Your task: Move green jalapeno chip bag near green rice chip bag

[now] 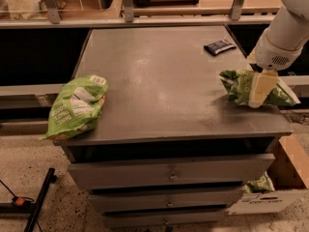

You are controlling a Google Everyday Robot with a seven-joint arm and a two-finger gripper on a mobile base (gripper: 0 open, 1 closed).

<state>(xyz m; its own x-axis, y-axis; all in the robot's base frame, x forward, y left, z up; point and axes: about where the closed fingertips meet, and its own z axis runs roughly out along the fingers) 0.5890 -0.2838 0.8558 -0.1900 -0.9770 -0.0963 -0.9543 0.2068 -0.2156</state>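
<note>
The green jalapeno chip bag [235,84], dark green and wrinkly, lies at the table's right edge. My gripper [257,94] hangs from the white arm at the upper right and sits directly over the middle of this bag, covering part of it. The green rice chip bag [76,106], larger and lime green with white panels, lies at the table's front left corner, slightly overhanging the edge. The two bags are far apart, across the width of the table.
A small dark packet [219,46] lies at the back right of the grey table [159,81]. Drawers sit under the table top. A cardboard box [285,178] stands on the floor at the lower right. A black stand leg [38,202] lies at the lower left.
</note>
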